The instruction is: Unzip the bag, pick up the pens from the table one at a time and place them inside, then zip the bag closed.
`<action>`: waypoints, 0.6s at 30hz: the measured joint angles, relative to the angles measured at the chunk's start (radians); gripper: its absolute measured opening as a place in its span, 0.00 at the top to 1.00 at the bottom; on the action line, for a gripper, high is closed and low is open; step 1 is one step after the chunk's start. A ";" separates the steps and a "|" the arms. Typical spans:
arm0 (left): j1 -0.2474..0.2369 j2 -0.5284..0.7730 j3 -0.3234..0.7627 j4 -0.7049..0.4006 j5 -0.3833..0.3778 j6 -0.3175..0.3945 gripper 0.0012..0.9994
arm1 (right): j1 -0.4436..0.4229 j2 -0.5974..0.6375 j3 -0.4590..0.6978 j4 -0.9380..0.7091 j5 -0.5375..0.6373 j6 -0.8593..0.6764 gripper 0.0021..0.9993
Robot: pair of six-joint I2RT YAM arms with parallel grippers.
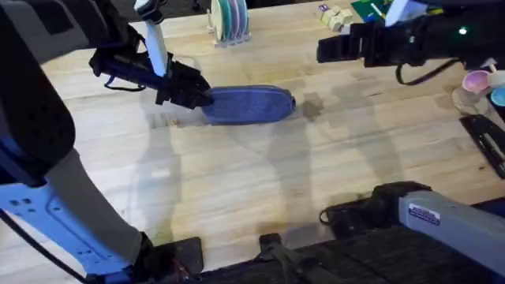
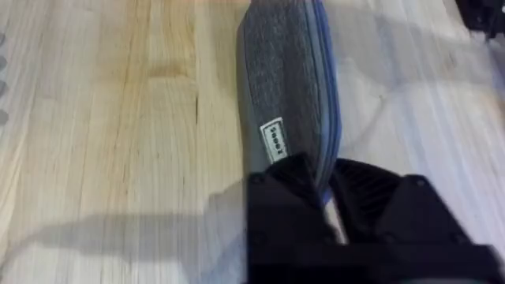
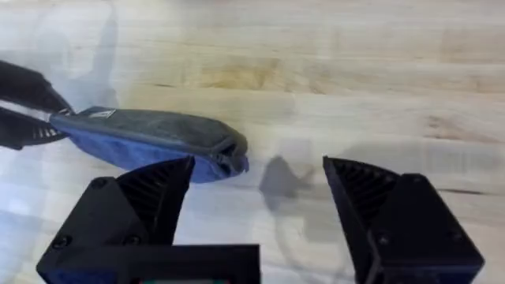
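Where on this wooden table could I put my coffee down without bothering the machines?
The widest bare stretch of the light wooden table lies between the oblong blue-grey fabric pouch and the arms' bases. It is crowded at the pouch's end, where the left gripper clamps it, and along the far and right edges, by the rack of round plates and the pink cup.

Wide bare table [image 1: 260,181] lies in front of the bag [image 1: 251,104] and to its right, open for passing. The left end effector [image 1: 207,99] blocks the bag's left end. Behind it a rack of plates [image 1: 229,22] stands; cups [image 1: 483,85] crowd the right edge.
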 joint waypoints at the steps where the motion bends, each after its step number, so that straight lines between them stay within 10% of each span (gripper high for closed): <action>1: 0.001 0.000 0.000 -0.001 -0.003 0.002 0.83 | 0.000 -0.014 0.000 -0.013 0.000 0.000 0.00; 6: 0.006 0.000 0.000 -0.003 0.018 0.001 0.06 | 0.000 -0.055 0.000 -0.061 0.000 -0.001 0.00; 18: 0.006 0.000 0.000 0.001 0.012 0.000 0.00 | 0.000 -0.070 0.000 -0.081 0.000 -0.030 0.00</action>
